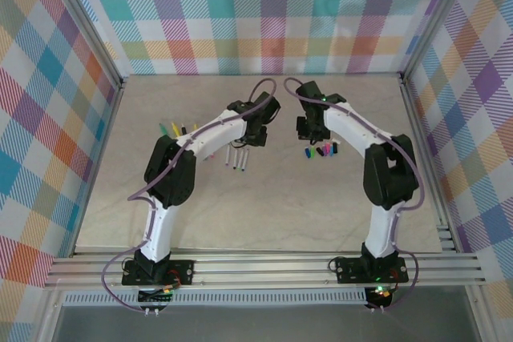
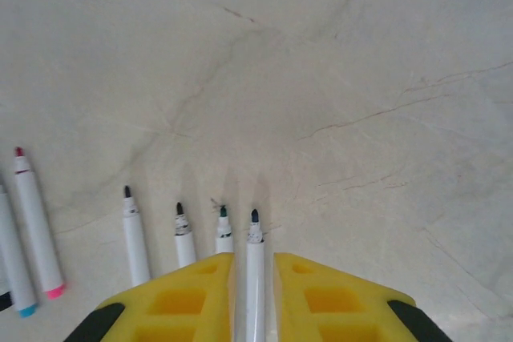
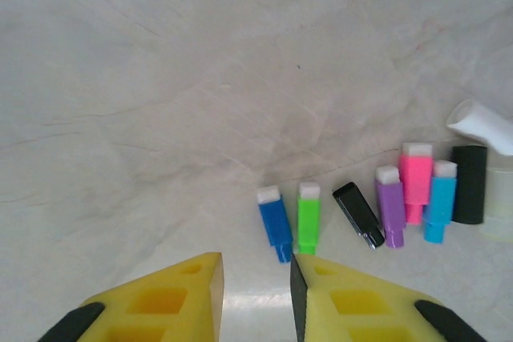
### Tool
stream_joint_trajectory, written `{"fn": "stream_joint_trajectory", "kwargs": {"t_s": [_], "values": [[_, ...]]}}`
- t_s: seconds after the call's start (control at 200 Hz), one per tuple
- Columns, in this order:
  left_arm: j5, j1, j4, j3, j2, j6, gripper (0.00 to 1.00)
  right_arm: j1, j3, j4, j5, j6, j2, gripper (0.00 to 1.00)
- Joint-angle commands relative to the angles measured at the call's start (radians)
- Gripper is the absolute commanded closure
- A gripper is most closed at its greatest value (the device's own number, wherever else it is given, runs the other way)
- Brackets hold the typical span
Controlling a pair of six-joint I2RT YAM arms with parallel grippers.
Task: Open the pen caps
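Note:
My left gripper [image 2: 254, 262] is part open above a thin white pen [image 2: 255, 234] with a bare dark blue tip. It lies in line with three other uncapped white pens [image 2: 183, 238] on the table. Two more pens [image 2: 36, 222] with pink and blue ends lie to the left. My right gripper [image 3: 255, 266] is open and empty, just short of a blue pen cap [image 3: 275, 222]. Beside that cap lie green [image 3: 309, 215], black [image 3: 358, 212], purple [image 3: 390, 206], pink [image 3: 415, 178] and cyan [image 3: 438, 198] caps. From above, the left gripper [image 1: 255, 135] and the right gripper [image 1: 309, 130] hover mid-table.
A larger black cap [image 3: 469, 184] and a white piece [image 3: 481, 124] lie at the right of the cap row. Yellow and green highlighters [image 1: 178, 129] lie behind the left arm. The cap cluster [image 1: 322, 151] and pen row [image 1: 236, 158] sit apart, with bare marble table [image 1: 272, 206] in front.

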Motion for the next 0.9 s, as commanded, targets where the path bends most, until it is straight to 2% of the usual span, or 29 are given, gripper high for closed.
{"fn": "stream_joint_trajectory", "kwargs": {"t_s": [0.0, 0.105, 0.19, 0.29, 0.31, 0.335, 0.345, 0.35, 0.36, 0.375, 0.385, 0.395, 0.405, 0.49, 0.62, 0.655, 0.725, 0.78, 0.85, 0.895], "values": [[-0.038, 0.008, 0.011, -0.039, -0.138, 0.003, 0.8, 0.009, -0.055, 0.009, -0.066, -0.025, -0.099, 0.67], [-0.065, 0.006, 0.142, -0.179, -0.265, -0.013, 0.78, 0.009, -0.17, 0.13, -0.158, -0.036, -0.212, 0.58], [-0.081, 0.006, 0.333, -0.358, -0.412, -0.014, 0.75, 0.011, -0.287, 0.246, -0.233, -0.033, -0.307, 0.42], [-0.11, 0.005, 0.549, -0.573, -0.591, -0.005, 0.67, 0.02, -0.384, 0.338, -0.302, -0.045, -0.398, 0.32], [-0.113, 0.005, 0.613, -0.614, -0.622, 0.0, 0.53, 0.023, -0.397, 0.351, -0.304, -0.048, -0.412, 0.31], [-0.122, 0.005, 0.659, -0.66, -0.665, 0.006, 0.44, 0.029, -0.41, 0.36, -0.305, -0.054, -0.429, 0.27], [-0.126, 0.006, 0.677, -0.672, -0.679, 0.009, 0.29, 0.031, -0.415, 0.363, -0.304, -0.055, -0.435, 0.23], [-0.127, 0.005, 0.685, -0.682, -0.686, 0.01, 0.24, 0.032, -0.418, 0.365, -0.304, -0.056, -0.438, 0.21], [-0.131, 0.005, 0.702, -0.699, -0.7, 0.013, 0.2, 0.033, -0.42, 0.367, -0.304, -0.057, -0.442, 0.19], [-0.133, 0.006, 0.723, -0.721, -0.718, 0.018, 0.16, 0.036, -0.427, 0.373, -0.304, -0.062, -0.452, 0.05], [-0.136, 0.006, 0.736, -0.736, -0.73, 0.021, 0.1, 0.037, -0.432, 0.378, -0.304, -0.065, -0.457, 0.01], [-0.138, 0.007, 0.748, -0.749, -0.74, 0.025, 0.03, 0.041, -0.441, 0.384, -0.299, -0.066, -0.468, 0.01], [-0.138, 0.006, 0.759, -0.761, -0.749, 0.03, 0.01, 0.042, -0.444, 0.386, -0.297, -0.067, -0.471, 0.01], [-0.166, 0.006, 0.822, -0.838, -0.801, 0.06, 0.0, 0.057, -0.498, 0.437, -0.243, -0.048, -0.53, 0.01], [-0.164, 0.004, 0.889, -0.934, -0.811, 0.136, 0.0, 0.075, -0.637, 0.61, -0.147, -0.009, -0.63, 0.01], [-0.163, -0.003, 0.869, -0.94, -0.809, 0.203, 0.0, 0.087, -0.677, 0.663, -0.097, -0.043, -0.652, 0.01], [-0.281, -0.019, 0.863, -0.973, -0.828, 0.216, 0.0, 0.129, -0.734, 0.741, 0.009, -0.199, -0.691, 0.01], [-0.318, -0.02, 0.964, -1.051, -0.899, 0.21, 0.0, 0.134, -0.76, 0.757, 0.086, -0.245, -0.718, 0.01], [-0.302, 0.002, 1.132, -1.199, -1.018, 0.19, 0.0, 0.133, -0.783, 0.774, 0.14, -0.278, -0.755, 0.01], [-0.312, 0.029, 1.163, -1.253, -1.079, 0.184, 0.0, 0.132, -0.804, 0.799, 0.156, -0.297, -0.772, 0.01]]}}
